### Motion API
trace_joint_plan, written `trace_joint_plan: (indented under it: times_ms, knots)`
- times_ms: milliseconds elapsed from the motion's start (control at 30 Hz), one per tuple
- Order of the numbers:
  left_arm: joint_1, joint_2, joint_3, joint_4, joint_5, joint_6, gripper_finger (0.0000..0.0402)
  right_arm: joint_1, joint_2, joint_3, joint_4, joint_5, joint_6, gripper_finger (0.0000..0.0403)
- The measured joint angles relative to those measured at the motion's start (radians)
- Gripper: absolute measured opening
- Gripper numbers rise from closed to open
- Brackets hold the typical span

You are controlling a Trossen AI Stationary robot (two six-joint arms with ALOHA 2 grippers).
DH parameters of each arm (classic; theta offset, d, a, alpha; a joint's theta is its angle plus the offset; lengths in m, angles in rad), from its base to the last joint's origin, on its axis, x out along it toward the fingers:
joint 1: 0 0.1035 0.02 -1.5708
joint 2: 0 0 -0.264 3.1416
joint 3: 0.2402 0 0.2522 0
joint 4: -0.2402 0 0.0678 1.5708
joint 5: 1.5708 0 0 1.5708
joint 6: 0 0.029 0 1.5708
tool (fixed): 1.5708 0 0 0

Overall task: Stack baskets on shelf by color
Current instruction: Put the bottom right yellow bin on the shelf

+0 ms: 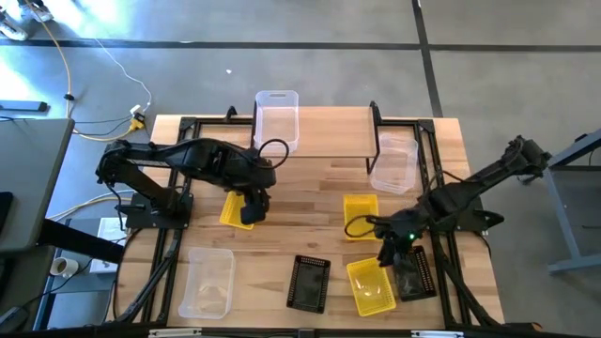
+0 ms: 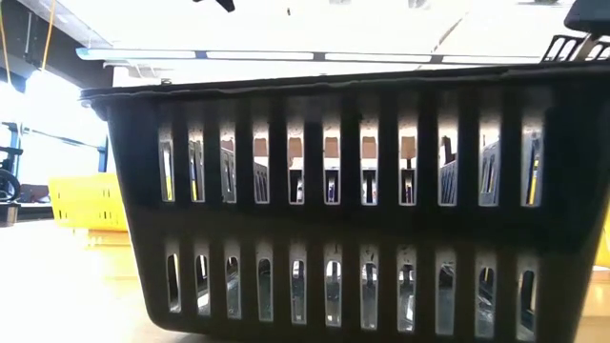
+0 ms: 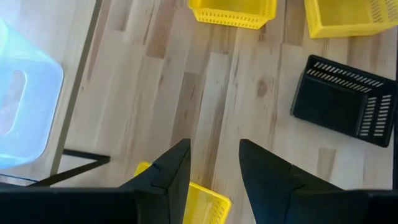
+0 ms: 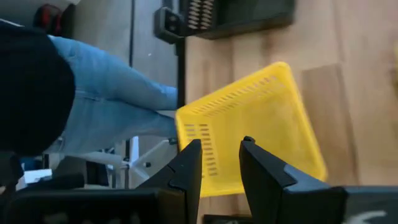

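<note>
A light-wood counter (image 1: pixel 310 188) carries the shelf (image 1: pixel 324 131) at its far edge, one clear basket (image 1: pixel 277 117) on its left end, another (image 1: pixel 394 164) beside its right leg. The left claw (image 1: pixel 249 214) hangs parted over a yellow basket (image 1: pixel 235 208); the right claw (image 1: pixel 390 252), fingers apart, hovers over a near-right yellow basket (image 1: pixel 371 286). A black mesh basket (image 1: pixel 308 282) lies at the near centre.

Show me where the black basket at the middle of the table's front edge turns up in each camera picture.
High view: black basket, front centre of the table.
Low view: fills the picture.
Left wrist view: right side.
Right wrist view: probably the dark slotted piece at the top edge.
Shared landmark: the yellow basket beside it.
</note>
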Motion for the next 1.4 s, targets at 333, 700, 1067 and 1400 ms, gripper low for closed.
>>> trace_joint_plan:
  times_ms: [333, 700, 1067, 1400]
  knots:
    - [0.002, 0.001, 0.000, -0.023, -0.005, -0.022, 0.0127, 0.182, 0.017, 0.013, 0.115, 0.116, 0.117, 0.0092]
    - [0.002, 0.001, 0.000, -0.037, -0.012, -0.078, 0.0127, 0.254, 0.251, 0.292, -0.094, 0.119, -0.101, 0.0092]
    - [0.002, 0.002, 0.001, -0.044, -0.029, -0.079, 0.0127, 0.258, 0.361, 0.332, -0.191, 0.075, -0.241, 0.0092]
    - [0.002, 0.002, 0.001, -0.058, -0.029, -0.077, 0.0127, 0.259, 0.504, 0.331, -0.138, 0.027, -0.099, 0.0132]
